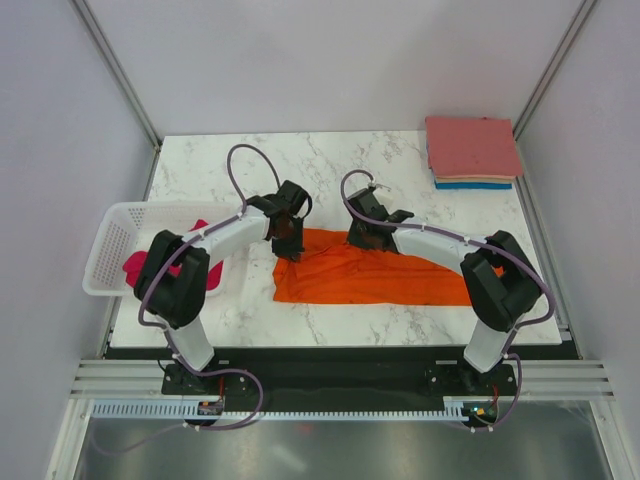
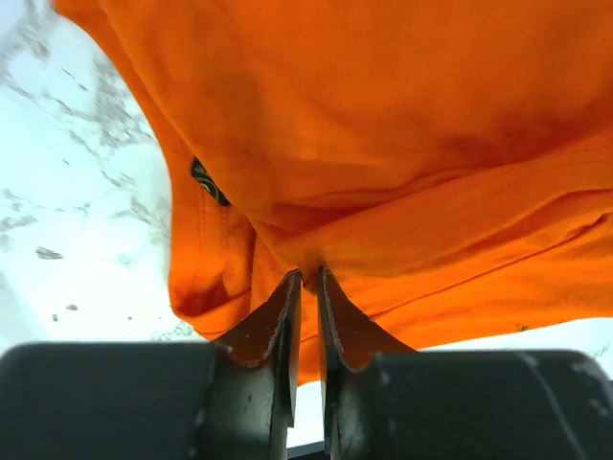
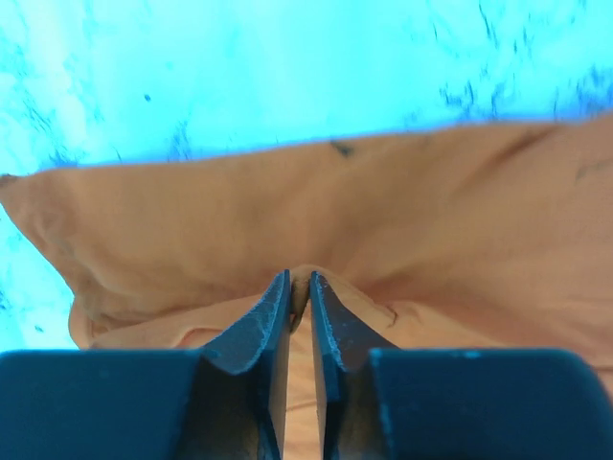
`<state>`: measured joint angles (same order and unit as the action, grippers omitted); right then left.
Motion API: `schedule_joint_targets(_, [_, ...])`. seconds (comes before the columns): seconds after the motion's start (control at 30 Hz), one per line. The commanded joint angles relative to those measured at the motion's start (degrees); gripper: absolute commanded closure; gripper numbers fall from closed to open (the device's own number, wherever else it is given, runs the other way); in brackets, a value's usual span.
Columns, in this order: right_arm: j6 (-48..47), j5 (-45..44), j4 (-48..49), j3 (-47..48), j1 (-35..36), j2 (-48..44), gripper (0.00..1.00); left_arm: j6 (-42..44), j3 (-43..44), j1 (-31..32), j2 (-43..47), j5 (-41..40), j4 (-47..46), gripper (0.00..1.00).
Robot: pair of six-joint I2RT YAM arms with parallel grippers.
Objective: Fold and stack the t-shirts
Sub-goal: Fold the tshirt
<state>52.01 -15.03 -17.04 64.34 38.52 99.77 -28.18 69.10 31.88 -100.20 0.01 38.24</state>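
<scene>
The bright orange t-shirt (image 1: 370, 275) lies spread across the middle of the marble table. My left gripper (image 1: 286, 240) is shut on its far left edge, and the left wrist view shows a fold of orange cloth (image 2: 383, 172) pinched between the fingertips. My right gripper (image 1: 363, 237) is shut on the shirt's far edge near the middle; in the right wrist view the cloth (image 3: 316, 220) looks tan and is pinched between the tips. The magenta-pink t-shirt (image 1: 140, 262) lies in a white basket. Folded salmon-pink, peach and blue shirts (image 1: 472, 150) are stacked at the far right corner.
The white basket (image 1: 112, 240) stands at the table's left edge, beside my left arm. The table's near edge (image 1: 330, 338) runs just below the orange shirt. Grey walls and frame posts close in the sides.
</scene>
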Motion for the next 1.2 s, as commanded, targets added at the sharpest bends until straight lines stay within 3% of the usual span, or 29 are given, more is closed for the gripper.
schedule_joint_targets(0.0, [-3.66,-0.18,-4.75,7.11,-1.26,1.83,0.79,3.22,5.07,-0.5,0.18,-3.78,3.68,0.8])
schedule_joint_targets(0.17, [-8.5,1.05,-8.53,6.96,-1.26,-0.09,0.74,3.67,5.0,0.98,4.83,-4.94,4.39,0.71])
schedule_joint_targets(0.37, [-9.82,4.3,-6.69,2.11,-1.26,-3.52,0.74,1.91,4.2,6.08,5.46,-0.54,2.98,0.71])
schedule_joint_targets(0.53, [-10.87,7.46,-4.41,1.58,-1.17,-3.53,0.77,1.47,3.32,6.79,3.18,3.41,-0.88,0.7])
schedule_joint_targets(0.67, [-10.7,11.77,-0.55,1.32,-1.26,-0.9,0.83,1.73,3.93,6.44,-1.48,0.17,-1.41,0.7])
schedule_joint_targets(0.87, [-10.53,9.76,1.83,-2.37,-1.26,2.45,0.86,0.94,3.32,3.81,-6.14,-5.54,-1.06,0.7])
schedule_joint_targets(1.17, [-10.44,8.0,2.8,-5.1,-1.26,0.08,0.85,1.29,5.96,2.22,-4.48,-6.87,0.17,0.7])
